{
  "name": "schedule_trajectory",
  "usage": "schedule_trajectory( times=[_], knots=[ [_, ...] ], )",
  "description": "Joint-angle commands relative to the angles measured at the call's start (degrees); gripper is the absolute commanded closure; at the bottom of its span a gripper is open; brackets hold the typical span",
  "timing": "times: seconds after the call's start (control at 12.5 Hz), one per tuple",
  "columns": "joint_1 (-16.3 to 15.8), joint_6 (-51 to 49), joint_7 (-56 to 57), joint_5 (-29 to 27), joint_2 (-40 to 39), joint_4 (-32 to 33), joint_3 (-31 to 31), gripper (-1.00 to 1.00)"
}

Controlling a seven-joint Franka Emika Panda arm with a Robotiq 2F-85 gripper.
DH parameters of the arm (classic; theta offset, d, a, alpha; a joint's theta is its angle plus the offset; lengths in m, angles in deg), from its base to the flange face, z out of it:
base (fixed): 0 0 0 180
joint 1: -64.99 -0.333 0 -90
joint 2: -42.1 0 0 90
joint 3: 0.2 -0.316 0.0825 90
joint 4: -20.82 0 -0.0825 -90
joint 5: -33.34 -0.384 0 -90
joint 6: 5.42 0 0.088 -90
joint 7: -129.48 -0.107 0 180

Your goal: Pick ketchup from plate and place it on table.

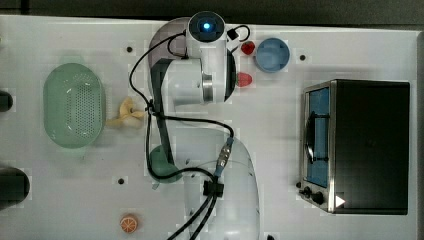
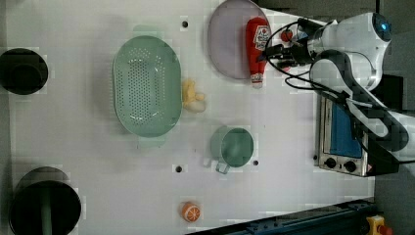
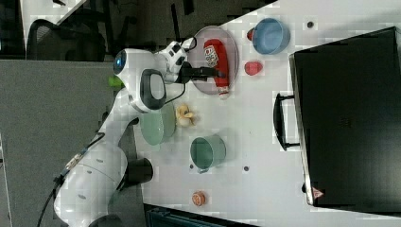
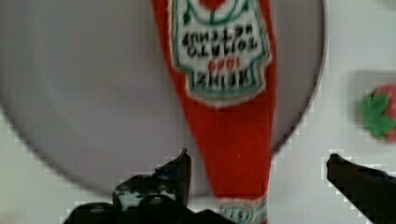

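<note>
- plate point(image 2: 226, 44), lilac-grey, carries the ketchup point(image 2: 255, 46) lying flat; cap end juts over the rim onto the white bench point(image 2: 293, 161)
- green basket point(image 2: 147, 85) holds nothing; yellow item point(image 2: 192, 96) just beside it on the bench
- green cup point(image 2: 232, 147) and blue bowl point(image 3: 270, 36) both hold nothing
- two strawberries point(image 3: 253, 67) on the bench near the bowl; one touches its rim in the right view
- orange slice point(image 2: 190, 212) well apart, near the bench edge
- claw point(image 4: 257, 172) spread wide, gripping nothing; wrist view shows the bottle's narrow neck between the two fingers point(image 4: 180, 170), neither touching it
</note>
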Motion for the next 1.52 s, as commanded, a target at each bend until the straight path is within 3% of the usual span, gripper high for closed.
schedule_trajectory(
  times=[0.08, 0.48, 0.56, 0.8, 1.28, 1.52],
  knots=[
    [-1.0, 3.4, 3.6, 1.4, -2.5, -4.5, -0.2, -1.00],
    [-1.0, 8.7, 3.6, 1.4, -6.3, -4.8, 0.0, -1.00],
    [-1.0, 10.4, 3.6, 1.4, -6.8, -4.8, 0.0, -0.92],
    [-1.0, 11.3, 3.6, 1.4, -7.3, -4.8, 0.2, -0.25],
    [-1.0, 10.7, 2.6, 0.5, -2.4, -6.5, -0.3, -0.25],
    [-0.2, 1.4, 2.5, -2.9, 5.2, -5.5, -0.3, -0.25]
  ],
)
